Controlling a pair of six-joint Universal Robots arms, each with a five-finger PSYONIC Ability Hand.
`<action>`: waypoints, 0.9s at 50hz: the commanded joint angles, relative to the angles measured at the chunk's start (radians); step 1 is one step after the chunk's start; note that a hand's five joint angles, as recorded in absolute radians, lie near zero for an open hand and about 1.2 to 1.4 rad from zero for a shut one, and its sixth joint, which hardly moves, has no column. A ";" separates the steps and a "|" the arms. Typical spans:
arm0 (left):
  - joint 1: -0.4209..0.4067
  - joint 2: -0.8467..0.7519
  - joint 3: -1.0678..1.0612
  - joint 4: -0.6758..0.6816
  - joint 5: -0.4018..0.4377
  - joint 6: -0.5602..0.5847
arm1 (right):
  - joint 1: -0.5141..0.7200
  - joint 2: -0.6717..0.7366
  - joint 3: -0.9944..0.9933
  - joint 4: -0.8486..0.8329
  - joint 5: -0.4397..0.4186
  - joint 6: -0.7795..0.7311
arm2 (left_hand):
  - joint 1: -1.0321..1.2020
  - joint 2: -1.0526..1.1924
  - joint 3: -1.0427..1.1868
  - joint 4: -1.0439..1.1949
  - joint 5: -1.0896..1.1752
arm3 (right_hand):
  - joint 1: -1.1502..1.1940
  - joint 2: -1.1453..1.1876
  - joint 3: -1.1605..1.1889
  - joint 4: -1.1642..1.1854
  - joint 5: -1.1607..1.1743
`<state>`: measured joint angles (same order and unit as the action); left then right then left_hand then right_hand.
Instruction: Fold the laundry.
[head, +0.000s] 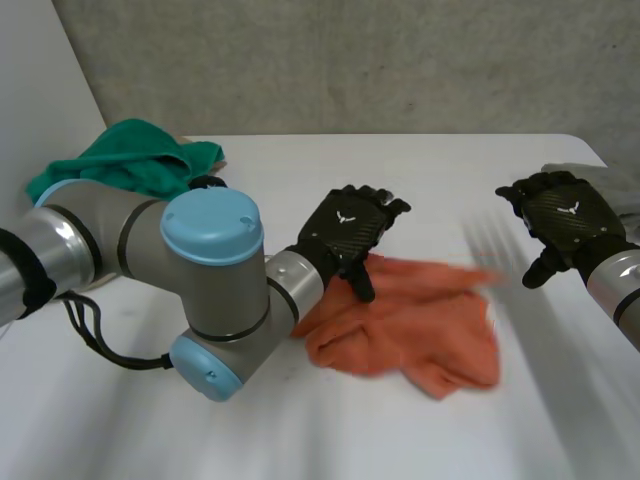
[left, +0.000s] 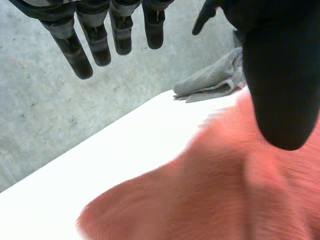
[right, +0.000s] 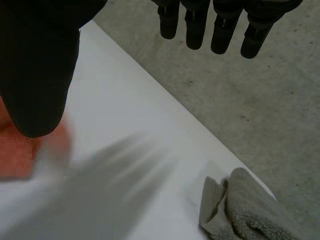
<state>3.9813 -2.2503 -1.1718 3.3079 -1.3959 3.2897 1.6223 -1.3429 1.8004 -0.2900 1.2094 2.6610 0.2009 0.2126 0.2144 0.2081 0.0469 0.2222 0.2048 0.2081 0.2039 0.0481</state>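
Our left hand (head: 350, 228) and right hand (head: 565, 212) have fingers spread, holding nothing. We'd pinch the orange towel (head: 420, 320) at both far corners evenly, then fold nearward.

White table (head: 300, 170) under orange cloth (head: 420, 320), green cloth (head: 130, 165), grey towel (right: 250, 212)

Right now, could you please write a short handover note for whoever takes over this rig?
Left hand: open, fingers straight, over the far left corner of the orange cloth, holding nothing.
Right hand: open, empty, above the table off the cloth's right end.
Green cloth is bunched at the far left, grey cloth at the far right edge.
Done: no fold; the orange cloth lies crumpled.
Left: spread and fold it.
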 joint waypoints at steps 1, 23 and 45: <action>0.079 0.156 -0.034 -0.025 -0.009 0.007 | -0.001 -0.013 -0.048 0.046 -0.002 -0.001 | 0.004 -0.008 -0.010 -0.004 -0.017 | -0.048 -0.030 -0.034 -0.029 -0.048; 0.119 0.272 -0.436 0.022 -0.012 0.048 | 0.033 0.060 -0.294 0.545 -0.045 -0.035 | 0.095 0.083 0.081 0.088 0.074 | -0.026 -0.008 -0.012 -0.007 -0.026; -0.070 -0.152 0.101 -0.068 -0.101 0.218 | 0.074 -0.019 0.080 0.396 0.024 -0.004 | 0.303 0.291 0.289 0.296 0.282 | 0.051 0.068 0.065 0.069 0.050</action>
<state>3.9143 -2.3085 -1.1887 3.3161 -1.4477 3.4795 1.6711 -1.3486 1.8109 0.1416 1.2619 2.6258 0.3618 0.3619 0.3605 0.3627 0.1892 0.2257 0.2079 0.2123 0.2164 0.0517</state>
